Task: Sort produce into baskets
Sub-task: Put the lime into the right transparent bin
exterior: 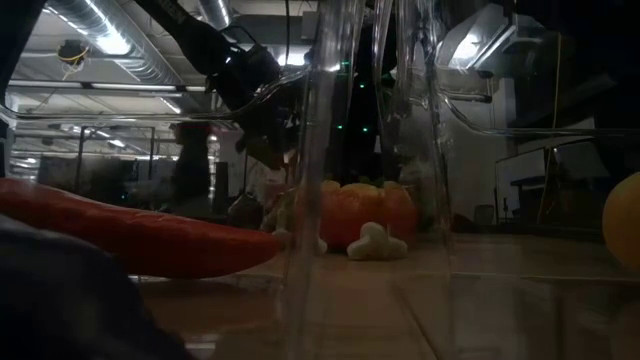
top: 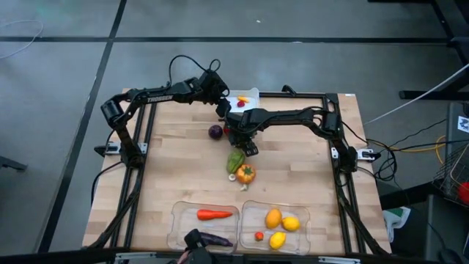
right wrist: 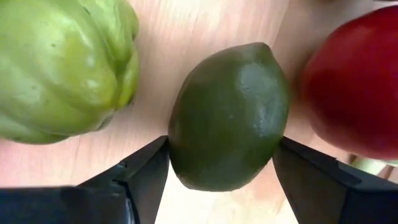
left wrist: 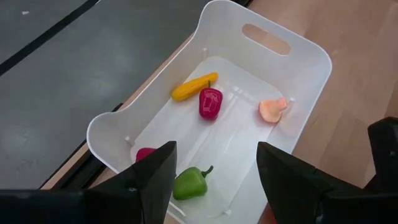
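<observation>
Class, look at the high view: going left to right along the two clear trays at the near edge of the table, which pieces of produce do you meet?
Orange carrot → purple eggplant → tiny red piece → round orange fruit → two yellow lemons.

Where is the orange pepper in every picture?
High view: the orange pepper is mid-table, beside the green pepper.
Low view: centre of the picture, behind the clear tray wall.
Left wrist view: not in it.
Right wrist view: not in it.
Shared landmark: the carrot, also seen in the low view.
</observation>
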Controlling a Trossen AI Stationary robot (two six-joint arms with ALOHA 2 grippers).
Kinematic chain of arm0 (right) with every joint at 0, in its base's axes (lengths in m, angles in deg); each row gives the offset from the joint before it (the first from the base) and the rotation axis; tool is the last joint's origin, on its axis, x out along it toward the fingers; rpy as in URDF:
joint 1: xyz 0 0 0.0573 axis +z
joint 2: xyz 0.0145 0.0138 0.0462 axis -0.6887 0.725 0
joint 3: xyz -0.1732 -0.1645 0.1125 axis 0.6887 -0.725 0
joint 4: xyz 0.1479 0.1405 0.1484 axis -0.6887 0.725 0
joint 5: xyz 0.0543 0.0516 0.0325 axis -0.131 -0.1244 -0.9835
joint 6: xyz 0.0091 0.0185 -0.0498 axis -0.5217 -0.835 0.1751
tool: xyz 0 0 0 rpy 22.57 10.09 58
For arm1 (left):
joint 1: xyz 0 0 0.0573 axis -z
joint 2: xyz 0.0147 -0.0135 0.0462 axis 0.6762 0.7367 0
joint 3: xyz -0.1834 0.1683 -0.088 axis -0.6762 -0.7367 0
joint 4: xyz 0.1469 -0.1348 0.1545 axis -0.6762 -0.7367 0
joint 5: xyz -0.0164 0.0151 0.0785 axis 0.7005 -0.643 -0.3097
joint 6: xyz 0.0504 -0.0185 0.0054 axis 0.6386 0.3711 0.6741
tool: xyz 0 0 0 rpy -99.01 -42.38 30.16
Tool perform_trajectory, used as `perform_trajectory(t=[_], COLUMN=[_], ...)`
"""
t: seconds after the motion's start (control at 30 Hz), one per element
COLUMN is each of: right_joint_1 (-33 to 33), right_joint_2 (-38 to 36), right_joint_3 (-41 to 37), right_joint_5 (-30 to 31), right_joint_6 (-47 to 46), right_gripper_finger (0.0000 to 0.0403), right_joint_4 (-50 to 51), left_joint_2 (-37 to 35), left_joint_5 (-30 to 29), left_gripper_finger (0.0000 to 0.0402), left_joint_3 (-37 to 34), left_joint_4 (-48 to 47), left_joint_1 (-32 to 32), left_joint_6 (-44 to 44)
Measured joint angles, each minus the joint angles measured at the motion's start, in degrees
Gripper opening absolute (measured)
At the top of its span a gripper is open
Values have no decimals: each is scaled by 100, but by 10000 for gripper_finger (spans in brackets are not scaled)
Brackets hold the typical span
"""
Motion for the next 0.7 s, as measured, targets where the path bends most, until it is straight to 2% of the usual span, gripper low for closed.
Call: perform_trajectory(t=[0.13,0.43,0.7], right_joint_1=[0,0,7], right_joint_2=[0,0,0], right_joint_3=[0,2,445], right_joint_5=[0,0,0], right_joint_6=[-4,-202,-453], right_gripper_finger=[271,210,211], right_joint_4=[13,19,983], left_joint_2=[0,0,0], left_joint_5=[0,0,0], left_gripper_finger=[219,219,219], left_joint_3=[0,0,0], left_joint_4=[0,0,1], left_joint_1=[2,0,0], left_joint_6=[2,7,9])
